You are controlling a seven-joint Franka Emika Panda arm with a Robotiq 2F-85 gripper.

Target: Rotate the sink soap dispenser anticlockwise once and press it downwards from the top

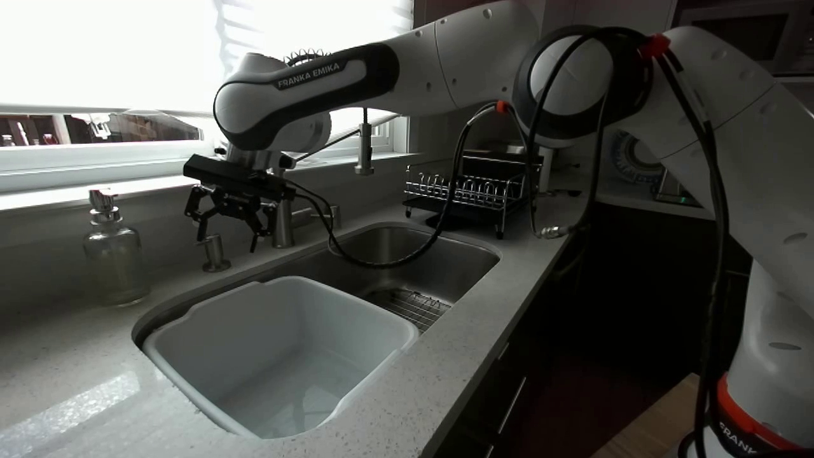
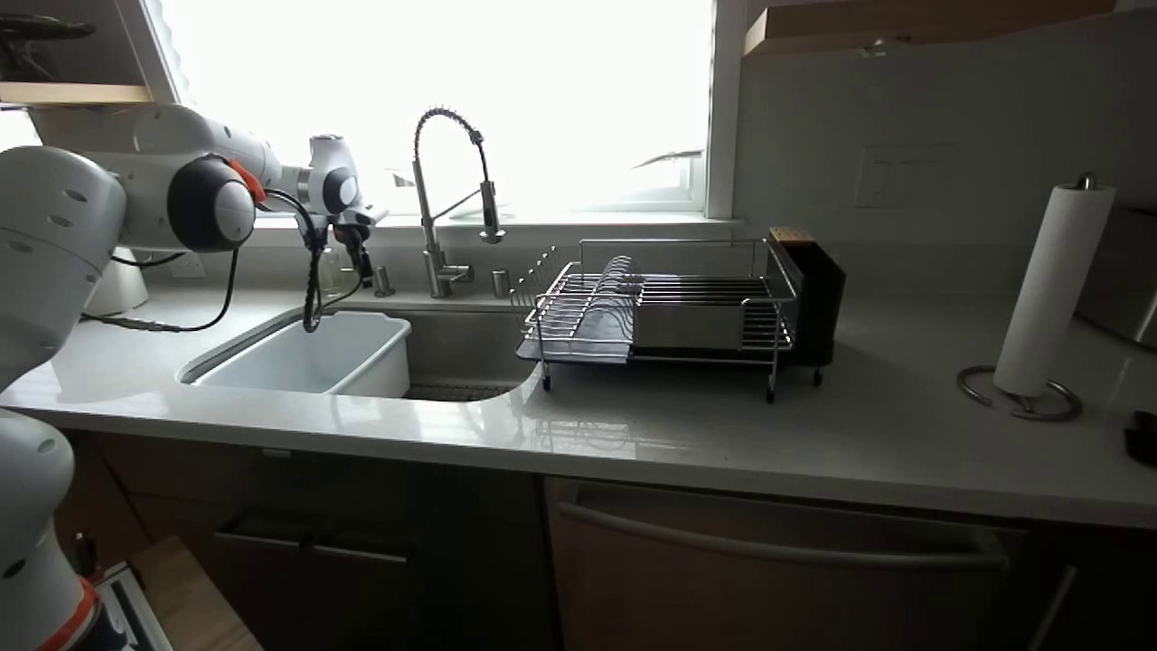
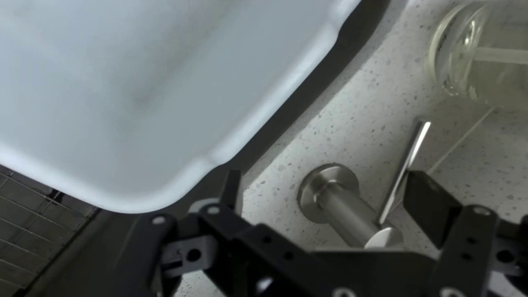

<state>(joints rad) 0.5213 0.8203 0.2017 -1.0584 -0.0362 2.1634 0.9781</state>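
Observation:
The sink soap dispenser (image 1: pixel 216 256) is a short brushed-metal post on the counter behind the sink. It also shows in an exterior view (image 2: pixel 383 284). In the wrist view the dispenser (image 3: pixel 344 212) has a round base, and its thin nozzle rod points toward the glass pump bottle. My gripper (image 1: pixel 227 242) is open, pointing down over the dispenser; it also shows in an exterior view (image 2: pixel 358 258). In the wrist view the gripper's fingers (image 3: pixel 324 192) stand on either side of the post. One fingertip is close to the nozzle rod; I cannot tell if it touches. My gripper body hides part of the head.
A clear glass pump bottle (image 1: pixel 114 261) stands beside the dispenser. The tall faucet (image 2: pixel 425 199) stands close to the gripper's other side. A white basin (image 1: pixel 276 331) sits in the sink. My arm's cable (image 1: pixel 381 264) hangs over the sink. A dish rack (image 2: pixel 687 325) stands beyond it.

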